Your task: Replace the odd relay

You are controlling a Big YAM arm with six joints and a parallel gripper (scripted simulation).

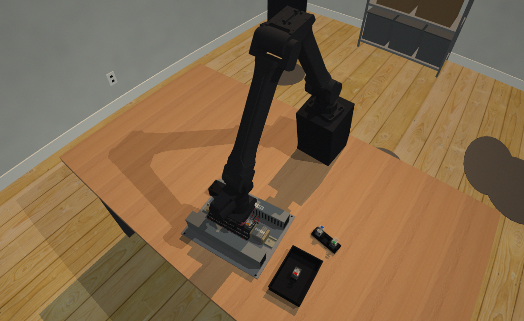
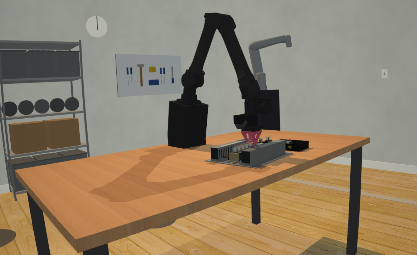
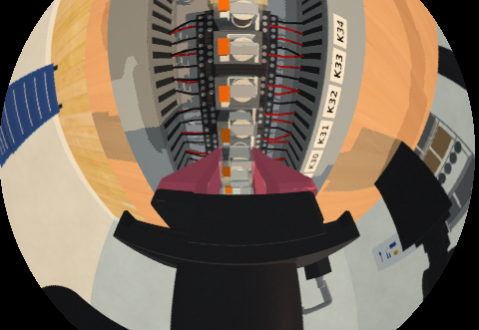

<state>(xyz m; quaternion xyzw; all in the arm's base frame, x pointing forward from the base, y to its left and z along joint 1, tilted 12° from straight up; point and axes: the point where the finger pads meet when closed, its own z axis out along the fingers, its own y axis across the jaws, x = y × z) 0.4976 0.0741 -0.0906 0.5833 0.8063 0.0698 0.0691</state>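
Note:
The grey relay panel (image 1: 238, 235) lies near the table's front edge. In the wrist view its row of relays shows orange buttons (image 3: 226, 47) on the left side of each top. My gripper (image 3: 237, 152) stands over the near end of the row, by the K30 label, and is shut on an orange-button relay (image 3: 231, 172) that is in line with the row. It reaches down into the panel in the side view (image 2: 251, 139). Whether this relay's top is level with the others is hidden by the pink fingers. A red-button relay (image 1: 296, 273) lies in the black tray (image 1: 296, 275).
A black spare holder (image 1: 326, 239) right of the panel holds a blue-button relay (image 1: 319, 229) and a green-button relay (image 1: 334, 241). The arm's black base block (image 1: 324, 127) stands at the table's far side. Red wires and terminal strips flank the relay row.

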